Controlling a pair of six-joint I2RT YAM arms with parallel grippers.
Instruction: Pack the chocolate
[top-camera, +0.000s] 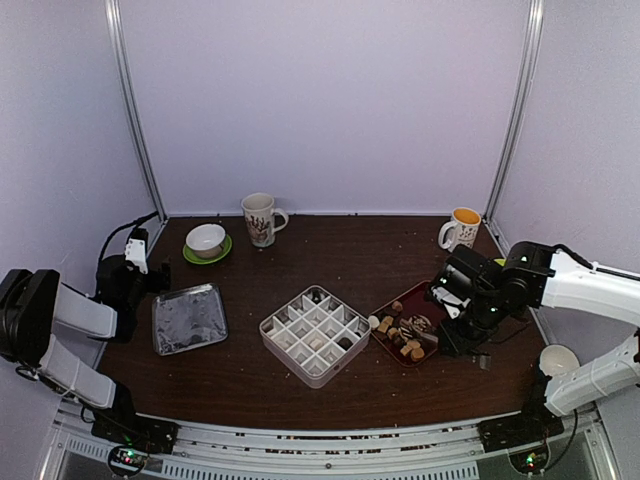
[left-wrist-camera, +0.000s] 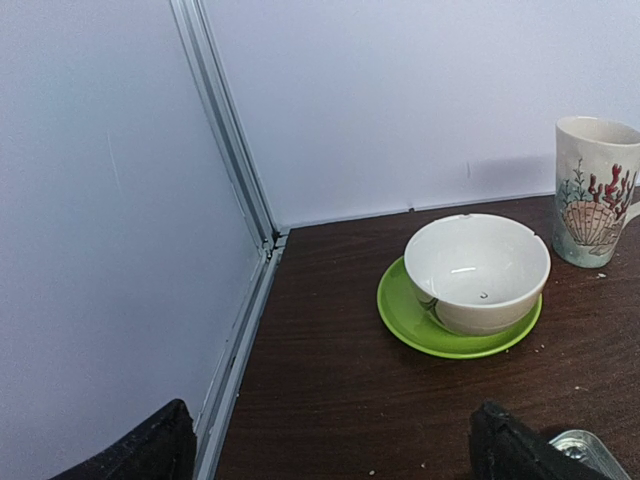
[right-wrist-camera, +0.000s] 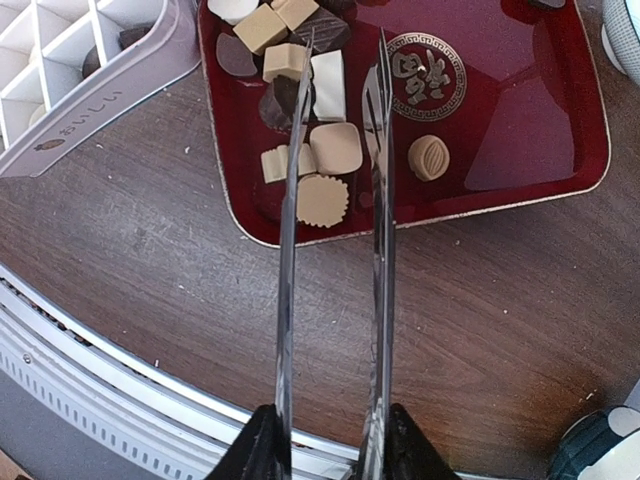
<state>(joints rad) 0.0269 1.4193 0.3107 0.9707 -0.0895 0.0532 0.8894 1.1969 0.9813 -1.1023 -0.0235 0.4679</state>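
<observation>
Barely begun: few pieces in white divided box (top-camera: 316, 335); most chocolate (right-wrist-camera: 335, 148) on red tray (right-wrist-camera: 520, 120). Right hand (right-wrist-camera: 325, 440) clenched on metal tongs (right-wrist-camera: 288, 250), tips above tray. Left hand (left-wrist-camera: 325, 450) released, idle.

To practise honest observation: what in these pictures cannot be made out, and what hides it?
Top view: chocolate too small to count; right arm hides part of the red tray.
Left wrist view: the right edge cuts the mug.
Right wrist view: the corner cuts off the divided box.

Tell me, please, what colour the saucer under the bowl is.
The saucer is lime green, clearest in the left wrist view.
</observation>
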